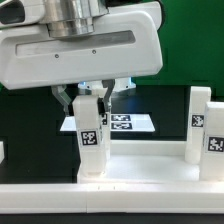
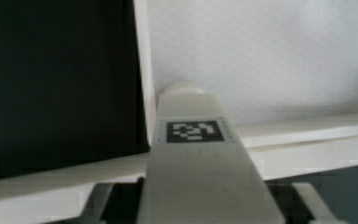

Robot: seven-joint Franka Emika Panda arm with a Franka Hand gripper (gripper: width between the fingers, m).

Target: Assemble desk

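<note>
The white tabletop [image 1: 135, 170] lies flat across the front of the exterior view, rim up. Two white legs with tags stand upright at its right end, one behind [image 1: 200, 118] and one in front [image 1: 214, 145]. My gripper [image 1: 88, 100] is shut on the top of a third tagged leg [image 1: 90, 140]. It holds that leg upright, with the foot at the tabletop's left part. In the wrist view the leg [image 2: 197, 140] runs from between my fingers [image 2: 115, 200] down to the tabletop [image 2: 265, 60]. The socket under it is hidden.
The marker board [image 1: 128, 122] lies on the black table behind the held leg. The robot's white wrist housing [image 1: 80, 50] fills the top of the exterior view. Black table surface [image 2: 51, 90] lies beside the tabletop's edge.
</note>
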